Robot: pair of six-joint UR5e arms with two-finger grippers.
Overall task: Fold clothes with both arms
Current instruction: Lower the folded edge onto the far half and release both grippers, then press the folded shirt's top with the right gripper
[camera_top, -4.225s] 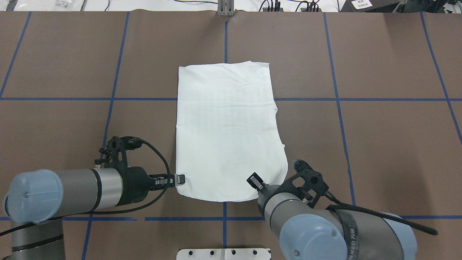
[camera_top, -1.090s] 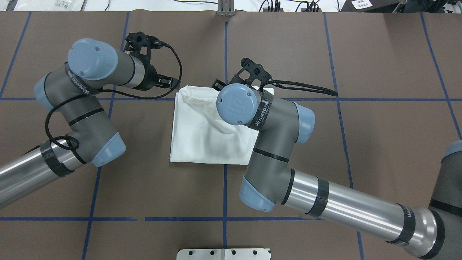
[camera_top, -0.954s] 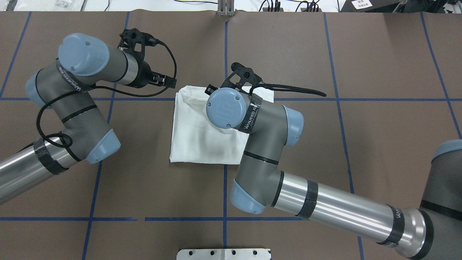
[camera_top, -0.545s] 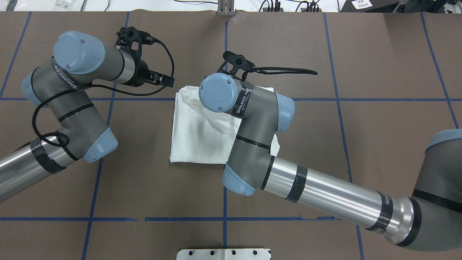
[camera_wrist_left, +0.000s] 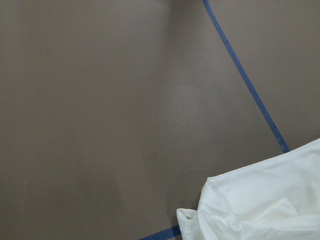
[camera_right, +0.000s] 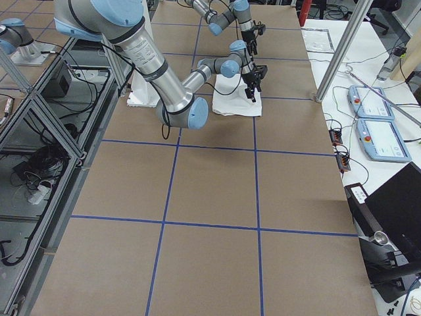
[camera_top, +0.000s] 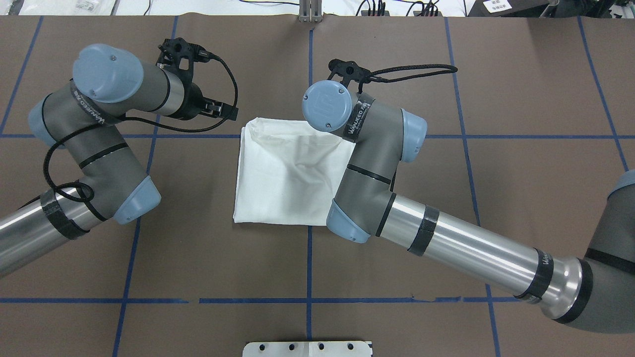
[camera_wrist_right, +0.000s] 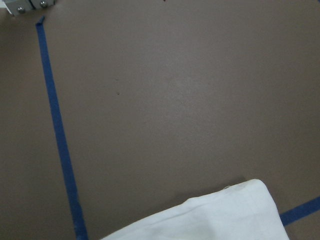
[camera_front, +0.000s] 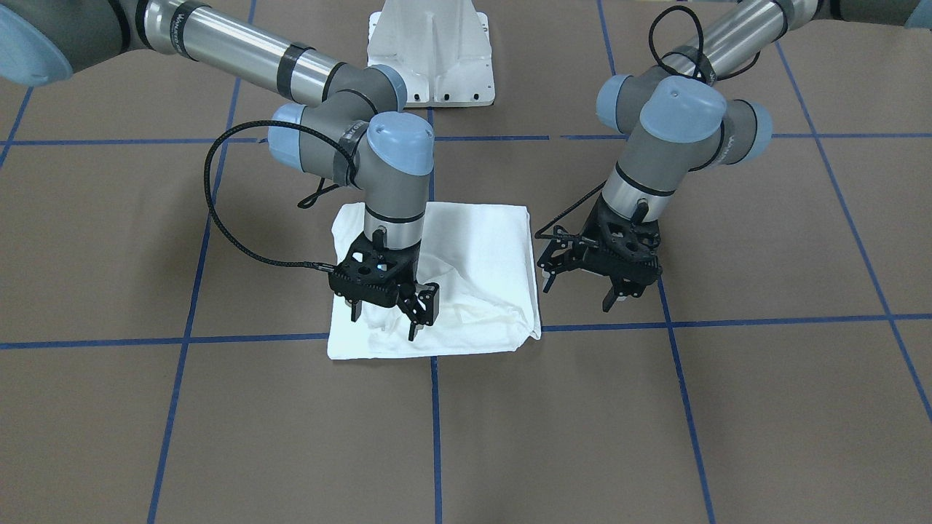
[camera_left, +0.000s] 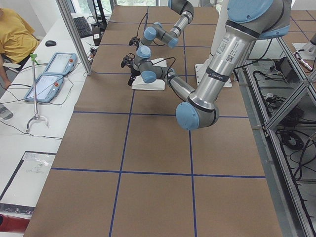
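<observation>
The right gripper (camera_front: 386,324), jaws apart and empty, hangs over the one folded white shirt (camera_front: 480,247) at its overhead one-o'clock corner, while the left gripper (camera_front: 577,296), likewise spread, hovers beside its eleven-o'clock corner.

The shirt (camera_top: 283,178) is plain white. The surface (camera_top: 545,188) is flat brown with a grid of blue tape lines (camera_top: 521,136). The left arm (camera_top: 99,144) and right arm (camera_top: 461,245) are silver and dark grey, with light-blue caps and black bands. The left claw (camera_front: 579,291), right claw (camera_front: 384,320) and cables (camera_top: 416,67) are all black. The base (camera_front: 431,44) is white.
</observation>
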